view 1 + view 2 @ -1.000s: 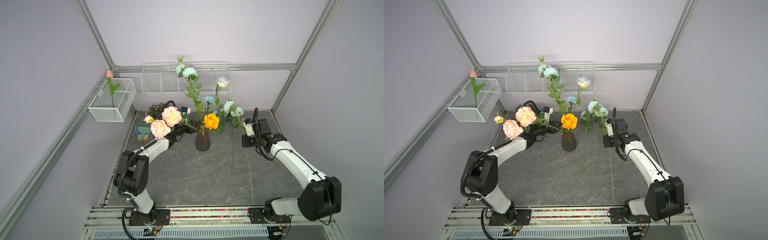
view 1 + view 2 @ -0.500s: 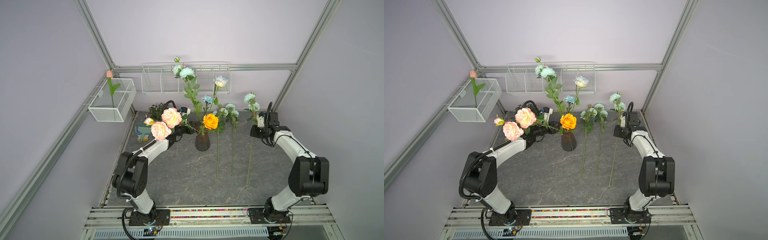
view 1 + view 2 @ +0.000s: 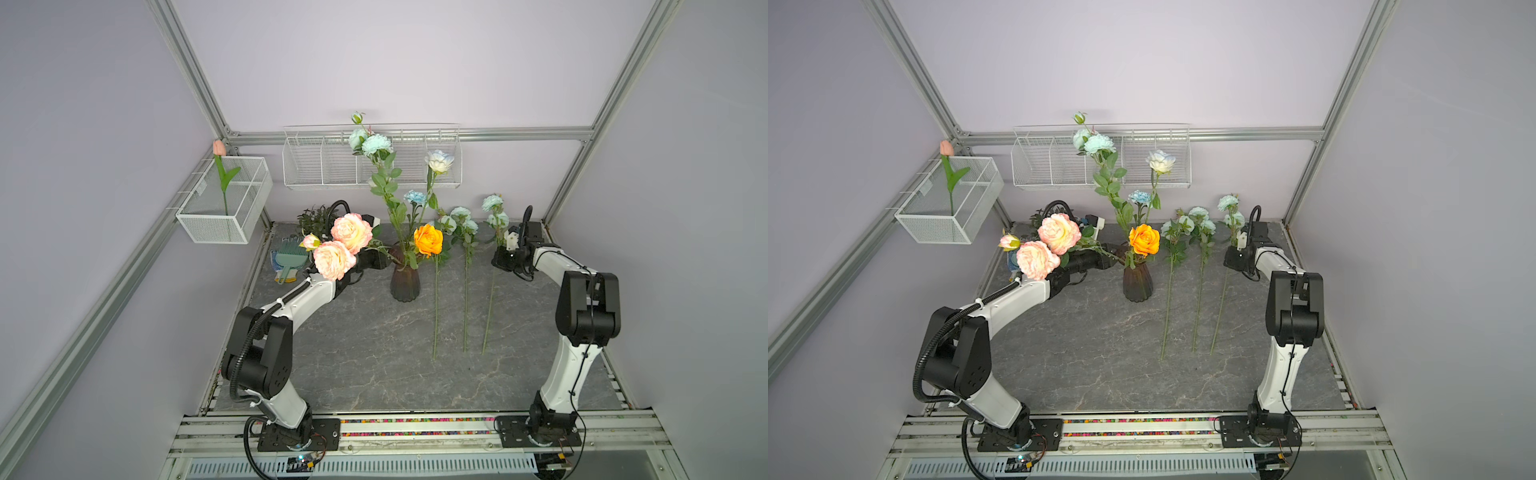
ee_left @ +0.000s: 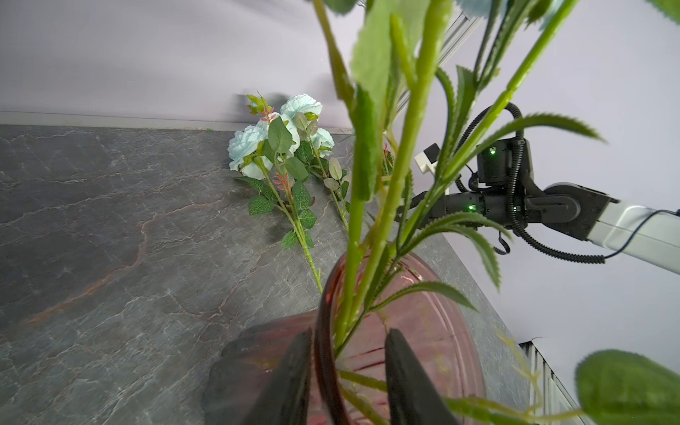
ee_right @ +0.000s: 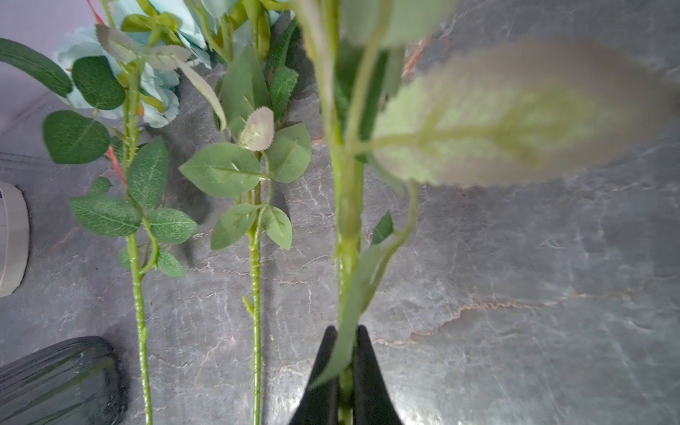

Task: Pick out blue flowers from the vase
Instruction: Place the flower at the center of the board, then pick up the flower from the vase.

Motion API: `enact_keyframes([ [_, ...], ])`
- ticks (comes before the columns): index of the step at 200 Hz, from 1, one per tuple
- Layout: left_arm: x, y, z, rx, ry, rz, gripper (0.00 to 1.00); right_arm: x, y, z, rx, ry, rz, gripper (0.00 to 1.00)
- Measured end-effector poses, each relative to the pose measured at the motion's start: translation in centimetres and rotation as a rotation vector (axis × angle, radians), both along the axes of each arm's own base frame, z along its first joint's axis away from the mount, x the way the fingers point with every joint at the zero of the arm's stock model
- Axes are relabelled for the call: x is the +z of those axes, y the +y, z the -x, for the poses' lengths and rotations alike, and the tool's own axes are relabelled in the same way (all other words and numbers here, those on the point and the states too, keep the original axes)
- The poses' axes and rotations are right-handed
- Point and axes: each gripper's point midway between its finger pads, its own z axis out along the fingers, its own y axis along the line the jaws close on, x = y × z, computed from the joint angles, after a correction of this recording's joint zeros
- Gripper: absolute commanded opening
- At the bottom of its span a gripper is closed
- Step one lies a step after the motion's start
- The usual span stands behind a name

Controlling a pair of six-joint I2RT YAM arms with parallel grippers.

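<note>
The grey marbled surface [image 3: 374,365] spreads beneath both hands. The vase [image 3: 404,282] stands on it right at the left hand [image 4: 349,340], whose fingers [image 4: 294,371] are drawn in narrow on the glass wall, the rim passing between them. Tall blue flowers [image 3: 375,143] rise from the vase above that hand. An orange rose [image 3: 428,240] sits beside them, and pink peonies [image 3: 351,232] lean out over the arm behind the hand. Two blue stems [image 3: 465,299] lie flat on the surface between the vase and the right hand [image 5: 345,336]. That hand is pinched tight on a third blue stem [image 3: 489,303], with the blooms beyond its fingertips and the bare stalk running back past it over the surface.
</note>
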Motion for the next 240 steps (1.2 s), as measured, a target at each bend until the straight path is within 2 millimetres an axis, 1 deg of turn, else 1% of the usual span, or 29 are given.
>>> enact_keyframes([
  [32, 0.0, 0.0, 0.0, 0.0, 0.002, -0.001, 0.36, -1.8, 0.2, 0.2, 0.009, 0.047, -0.009, 0.1],
  [67, 0.0, 0.0, 0.0, 0.0, 0.001, -0.001, 0.36, -2.1, 0.5, -0.7, 0.03, 0.05, -0.009, 0.17],
  [76, 0.0, 0.0, 0.0, -0.001, 0.0, -0.002, 0.36, -2.1, 0.6, -0.7, 0.036, 0.049, -0.006, 0.21],
  [91, -0.1, 0.0, 0.0, -0.001, -0.001, -0.003, 0.36, -2.0, 0.8, -0.6, 0.048, 0.049, -0.002, 0.35],
  [104, 0.0, 0.0, 0.0, -0.002, -0.003, -0.004, 0.36, -2.0, 0.9, -0.6, 0.056, 0.05, 0.002, 0.44],
  [121, 0.0, 0.0, 0.0, -0.003, -0.002, -0.006, 0.36, -1.8, 1.0, -0.6, 0.062, 0.047, 0.008, 0.51],
  [132, 0.0, 0.0, 0.0, -0.004, -0.002, -0.008, 0.36, -1.6, 0.9, -0.6, 0.064, 0.043, 0.015, 0.53],
  [144, 0.0, 0.0, 0.0, -0.005, -0.003, -0.011, 0.36, -0.9, 0.8, -0.5, 0.064, 0.031, 0.026, 0.55],
  [157, 0.0, 0.0, 0.0, -0.006, -0.002, -0.014, 0.36, 0.7, 0.7, -0.3, 0.062, 0.005, 0.036, 0.56],
  [163, 0.0, 0.0, 0.0, -0.006, -0.002, -0.014, 0.36, 1.7, 0.7, -0.2, 0.062, -0.014, 0.039, 0.56],
  [178, 0.0, 0.0, 0.0, -0.006, -0.002, -0.014, 0.36, 5.2, 0.8, 0.3, 0.058, -0.079, 0.058, 0.57],
  [179, 0.0, 0.0, 0.0, -0.006, -0.002, -0.014, 0.36, 5.8, 0.8, 0.4, 0.058, -0.089, 0.061, 0.57],
  [190, 0.0, 0.0, 0.0, -0.006, -0.001, -0.013, 0.36, 8.9, 1.2, 0.9, 0.063, -0.155, 0.08, 0.57],
  [194, 0.0, -0.1, -0.1, -0.007, -0.001, -0.013, 0.36, 10.4, 1.5, 1.2, 0.068, -0.19, 0.088, 0.57],
  [202, 0.0, -0.1, -0.1, -0.009, -0.001, -0.013, 0.36, 13.0, 2.0, 1.7, 0.08, -0.246, 0.098, 0.57],
  [205, 0.0, -0.1, -0.2, -0.009, -0.001, -0.012, 0.36, 13.9, 2.3, 2.0, 0.086, -0.269, 0.101, 0.57],
  [206, -0.1, -0.2, -0.2, -0.009, -0.001, -0.012, 0.36, 14.5, 2.5, 2.1, 0.089, -0.283, 0.103, 0.57],
  [215, 0.0, -0.2, -0.3, -0.01, -0.003, -0.011, 0.36, 17.3, 3.4, 3.1, 0.112, -0.353, 0.113, 0.56],
  [217, 0.0, -0.2, -0.3, -0.011, -0.002, -0.011, 0.36, 17.7, 3.5, 3.3, 0.115, -0.362, 0.113, 0.57],
  [220, 0.0, -0.2, -0.4, -0.011, -0.004, -0.01, 0.36, 18.9, 3.9, 3.8, 0.125, -0.394, 0.118, 0.56],
  [240, 0.0, -0.3, -0.4, -0.016, -0.008, -0.006, 0.36, 23.8, 6.2, 6.6, 0.189, -0.524, 0.122, 0.56],
])
